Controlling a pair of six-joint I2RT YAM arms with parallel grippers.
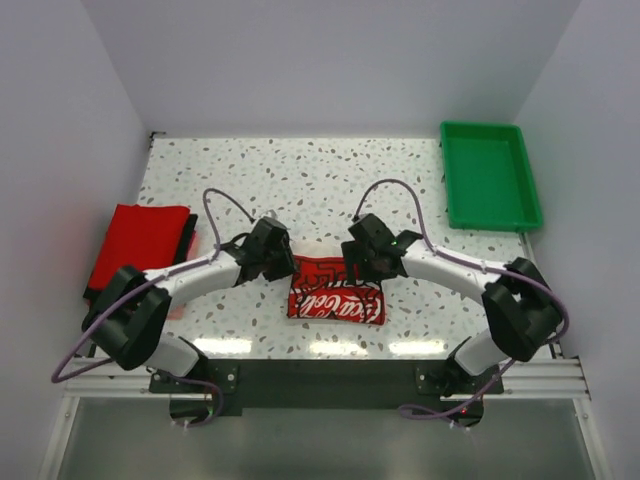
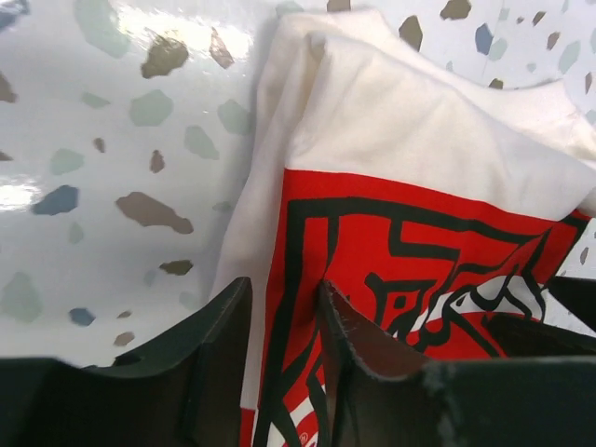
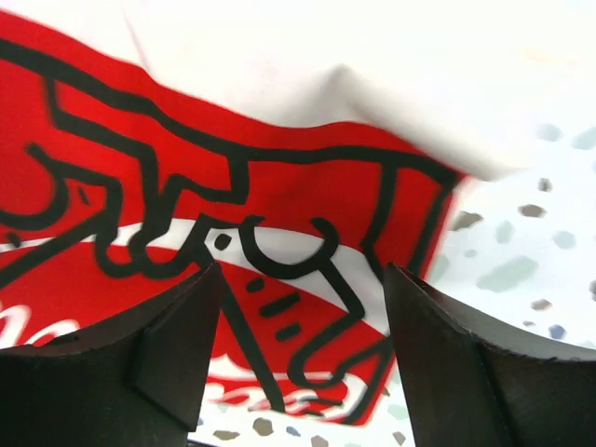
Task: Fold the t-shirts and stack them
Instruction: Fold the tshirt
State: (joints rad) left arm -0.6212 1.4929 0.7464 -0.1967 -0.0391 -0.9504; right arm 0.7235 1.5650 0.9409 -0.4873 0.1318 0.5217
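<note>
T-shirt [image 1: 335, 300], cream with red print, lies folded on the table [image 1: 300, 190], long axis nine to three o'clock; my right gripper [image 3: 298, 354] is spread over its one o'clock corner, my left gripper [image 2: 284, 345] narrowed at eleven, whether pinching I cannot tell.

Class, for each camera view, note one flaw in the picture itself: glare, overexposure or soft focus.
Top external: glare streaks on the table near its near edge. Left wrist: glare whitens the table at upper left; the left gripper is dark and soft. Right wrist: the cream-white t-shirt is overexposed, folds nearly lost.
</note>
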